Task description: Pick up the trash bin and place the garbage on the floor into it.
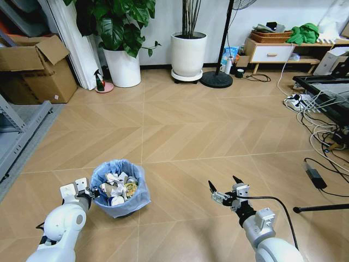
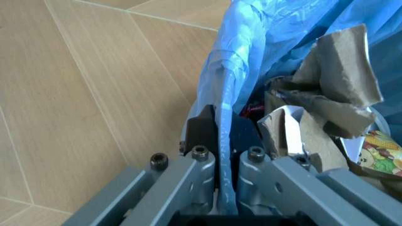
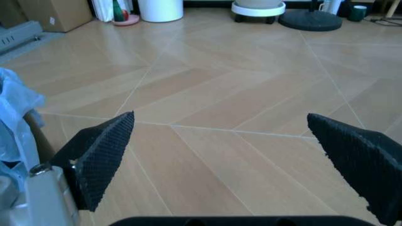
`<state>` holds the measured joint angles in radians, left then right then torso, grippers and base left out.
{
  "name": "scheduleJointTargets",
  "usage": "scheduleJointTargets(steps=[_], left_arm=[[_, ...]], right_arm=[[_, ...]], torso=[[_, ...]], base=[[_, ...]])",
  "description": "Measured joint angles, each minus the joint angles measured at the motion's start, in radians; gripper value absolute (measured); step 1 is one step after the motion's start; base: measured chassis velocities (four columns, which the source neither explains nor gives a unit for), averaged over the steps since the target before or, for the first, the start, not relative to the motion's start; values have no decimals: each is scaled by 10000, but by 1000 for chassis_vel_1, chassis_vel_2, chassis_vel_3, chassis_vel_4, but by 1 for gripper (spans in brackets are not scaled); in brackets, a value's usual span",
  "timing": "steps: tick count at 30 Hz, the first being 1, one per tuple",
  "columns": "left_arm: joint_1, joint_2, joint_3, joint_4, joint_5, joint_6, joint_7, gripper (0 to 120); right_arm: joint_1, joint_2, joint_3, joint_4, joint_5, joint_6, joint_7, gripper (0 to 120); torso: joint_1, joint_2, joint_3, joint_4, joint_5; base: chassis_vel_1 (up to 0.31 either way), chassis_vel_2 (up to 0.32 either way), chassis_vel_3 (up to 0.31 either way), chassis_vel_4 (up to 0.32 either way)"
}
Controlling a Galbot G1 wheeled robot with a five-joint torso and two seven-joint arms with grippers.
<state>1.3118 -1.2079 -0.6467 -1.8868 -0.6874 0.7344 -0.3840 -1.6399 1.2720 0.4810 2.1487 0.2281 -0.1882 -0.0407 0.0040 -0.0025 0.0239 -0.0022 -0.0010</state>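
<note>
The trash bin (image 1: 120, 189), lined with a crinkly light blue bag, stands on the floor (image 1: 207, 131) at the near left. Garbage (image 1: 118, 188) fills it: torn brown paper, white wads and a printed packet. My left gripper (image 1: 91, 192) is shut on the bin's rim on its left side. In the left wrist view the fingers (image 2: 202, 162) clamp the blue bag and dark rim (image 2: 226, 108), with torn paper (image 2: 333, 89) inside. My right gripper (image 1: 225, 189) hangs open over bare floor to the right of the bin, nothing between its pads (image 3: 103, 153).
Two white plant pots (image 1: 188, 53) and a fan base (image 1: 216, 79) stand at the back wall. Cardboard boxes (image 1: 38, 68) and a metal rack (image 1: 16, 136) line the left. Cables and a power strip (image 1: 297, 102) run along the right, beside a low cabinet (image 1: 272, 52).
</note>
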Motion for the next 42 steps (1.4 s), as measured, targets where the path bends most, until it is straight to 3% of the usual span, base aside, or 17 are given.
scheduleJointTargets(steps=[13,23,25,27,29,35,39,42], left_arm=[[98,-33,-200,252,69,7,155,4],[133,-35,-227,266,208,10,324,45],[135,-29,-228,267,240,3,311,47],[145,-15,-237,279,751,-255,319,60],[146,-15,-243,279,831,-321,341,62],[110,-80,-270,179,1066,-1043,242,88],[115,-113,-328,70,1148,-1540,91,98],[163,-173,-366,-60,1172,-2118,58,100]], right_arm=[[58,-11,-2,-57,3,-5,-3,100],[212,-54,-35,-84,41,-15,-3,100],[221,-54,-42,-86,43,-15,-3,100],[285,-47,-86,-121,50,-17,-5,100],[299,-46,-99,-131,51,-17,-7,100],[411,-23,-138,-203,91,-17,-9,100],[473,18,-62,-205,151,-17,29,100],[459,32,21,-145,220,-25,111,100]], torso=[[0,0,0,0,1],[-1,0,0,0,2],[-1,0,0,0,1],[0,0,0,0,1],[0,0,0,0,1],[0,0,0,0,1],[0,0,0,0,2],[0,0,0,0,1]], base=[[0,0,0,0],[0,0,0,0],[0,0,0,0],[0,0,0,0],[0,0,0,0],[0,0,0,0],[0,0,0,0],[0,0,0,0]])
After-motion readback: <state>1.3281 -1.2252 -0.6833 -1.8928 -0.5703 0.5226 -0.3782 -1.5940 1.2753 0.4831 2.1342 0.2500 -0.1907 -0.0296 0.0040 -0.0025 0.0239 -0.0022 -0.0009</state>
